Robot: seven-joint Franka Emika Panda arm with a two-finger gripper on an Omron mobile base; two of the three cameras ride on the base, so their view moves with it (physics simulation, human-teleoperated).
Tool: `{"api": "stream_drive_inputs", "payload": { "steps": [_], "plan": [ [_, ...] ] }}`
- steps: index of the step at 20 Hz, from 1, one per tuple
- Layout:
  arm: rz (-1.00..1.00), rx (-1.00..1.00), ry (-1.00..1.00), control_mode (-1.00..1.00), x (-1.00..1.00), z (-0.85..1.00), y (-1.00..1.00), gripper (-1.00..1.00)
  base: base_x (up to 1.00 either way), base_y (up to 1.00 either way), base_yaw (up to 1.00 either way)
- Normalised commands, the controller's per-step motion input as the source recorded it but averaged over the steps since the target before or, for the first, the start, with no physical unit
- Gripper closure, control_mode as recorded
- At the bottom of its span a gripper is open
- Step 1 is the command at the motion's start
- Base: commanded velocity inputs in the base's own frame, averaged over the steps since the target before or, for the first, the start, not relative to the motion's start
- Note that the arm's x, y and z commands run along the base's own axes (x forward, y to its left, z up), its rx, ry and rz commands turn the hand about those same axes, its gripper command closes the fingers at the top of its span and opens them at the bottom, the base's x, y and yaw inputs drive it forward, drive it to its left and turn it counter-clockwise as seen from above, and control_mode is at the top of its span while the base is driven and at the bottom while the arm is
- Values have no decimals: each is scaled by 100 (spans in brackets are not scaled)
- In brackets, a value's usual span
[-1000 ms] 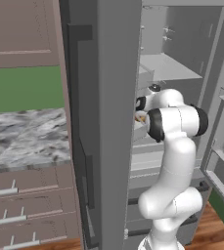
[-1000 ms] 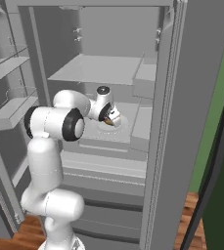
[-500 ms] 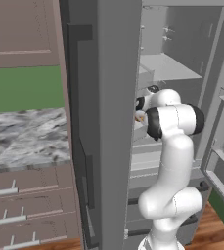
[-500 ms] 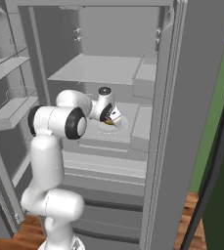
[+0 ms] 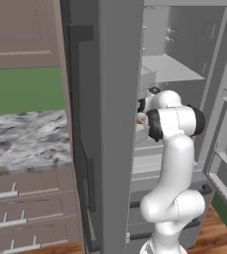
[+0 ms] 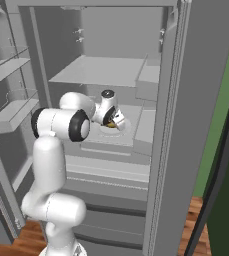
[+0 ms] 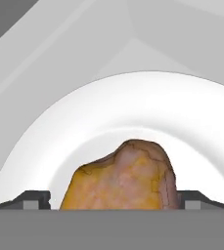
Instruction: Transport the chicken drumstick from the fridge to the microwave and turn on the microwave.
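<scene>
The chicken drumstick (image 7: 118,180), a golden-orange and brown lump, lies on a white plate (image 7: 133,97) on a middle shelf of the open grey fridge (image 6: 106,70). My gripper (image 7: 113,200) is open and reaches into the fridge, down at the plate. Its two dark fingertips (image 7: 35,197) stand on either side of the drumstick, close to it. In the right base view the gripper (image 6: 115,120) hovers just over the plate (image 6: 125,128), with a bit of the drumstick (image 6: 111,124) showing under it. The microwave is out of view.
The fridge's open left door (image 5: 112,124) stands close beside my arm. The open right door carries shelves (image 6: 11,112). Drawers (image 6: 111,170) sit below the plate's shelf. A marble counter (image 5: 26,139) with wooden drawers lies left of the fridge.
The hand has sunk a little lower toward the plate and the drumstick. The arm's elbow has shifted only slightly.
</scene>
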Motion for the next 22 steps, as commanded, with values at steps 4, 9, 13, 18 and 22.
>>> {"api": "stream_drive_inputs", "payload": {
  "steps": [4, 9, 13, 18, 22],
  "plan": [
    [0, 0, 0, -100, 5, -13, 0, -100, 0, 0, 0],
    [0, 0, 1, -100, 2, -9, 0, 100, 0, 0, 0],
    [0, 0, 1, -100, -3, -11, -3, 100, 0, 0, 0],
    [0, 0, 0, -100, -12, -11, 0, 100, 0, 0, 0],
    [0, 0, 0, -100, -14, -1, -2, 100, 0, 0, 0]
  ]
}}
